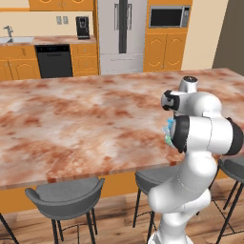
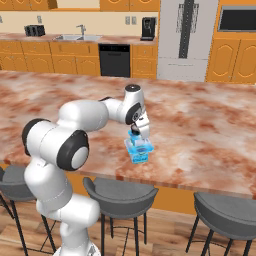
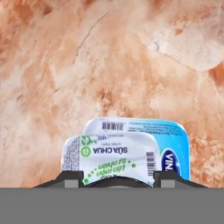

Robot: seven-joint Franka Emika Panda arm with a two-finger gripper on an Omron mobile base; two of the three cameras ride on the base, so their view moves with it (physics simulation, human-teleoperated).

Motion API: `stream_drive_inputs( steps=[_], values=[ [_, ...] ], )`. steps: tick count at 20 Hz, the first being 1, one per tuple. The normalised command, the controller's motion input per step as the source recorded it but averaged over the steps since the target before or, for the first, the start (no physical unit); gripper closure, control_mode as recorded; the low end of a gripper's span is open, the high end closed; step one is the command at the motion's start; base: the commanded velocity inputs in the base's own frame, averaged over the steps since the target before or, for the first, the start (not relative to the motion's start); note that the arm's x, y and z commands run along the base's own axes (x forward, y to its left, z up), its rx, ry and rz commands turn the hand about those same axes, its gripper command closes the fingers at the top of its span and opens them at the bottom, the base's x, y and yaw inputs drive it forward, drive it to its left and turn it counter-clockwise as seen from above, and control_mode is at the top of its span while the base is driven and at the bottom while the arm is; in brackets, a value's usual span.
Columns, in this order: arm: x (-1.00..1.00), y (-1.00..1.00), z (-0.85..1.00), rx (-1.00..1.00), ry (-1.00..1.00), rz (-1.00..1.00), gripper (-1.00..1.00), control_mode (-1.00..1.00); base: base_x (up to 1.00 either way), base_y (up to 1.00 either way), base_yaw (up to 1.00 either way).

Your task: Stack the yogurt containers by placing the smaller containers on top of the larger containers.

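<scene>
My gripper [image 2: 136, 134] points down over the near part of the marble island counter [image 2: 210, 125]. Its fingers [image 3: 72, 179] stand on either side of a small yogurt container [image 3: 111, 159] with a white lid and green print, and they are shut on it. This pack sits directly over a larger yogurt container [image 3: 175, 148], light blue and wider, which rests on the counter. From the right base view the two packs [image 2: 139, 152] read as one light-blue stack under the hand. In the left base view my own arm hides all but a sliver of the packs [image 1: 168, 132].
The counter's front edge [image 2: 165, 181] runs just in front of the stack, with grey bar stools [image 2: 120, 192] below it. Orange cabinets, a sink [image 2: 80, 37], a dishwasher and a fridge [image 2: 187, 35] line the far wall.
</scene>
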Motion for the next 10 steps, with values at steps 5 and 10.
stream_drive_inputs(
  steps=[5, 10],
  values=[
    [0.06, 0.0, -0.05, 0.0, 0.0, -0.01, 1.0, -1.0, 0.0, 0.0, 0.0],
    [0.06, -0.01, -0.06, 0.0, 0.0, -0.01, 1.0, -1.0, 0.0, 0.0, 0.0]
  ],
)
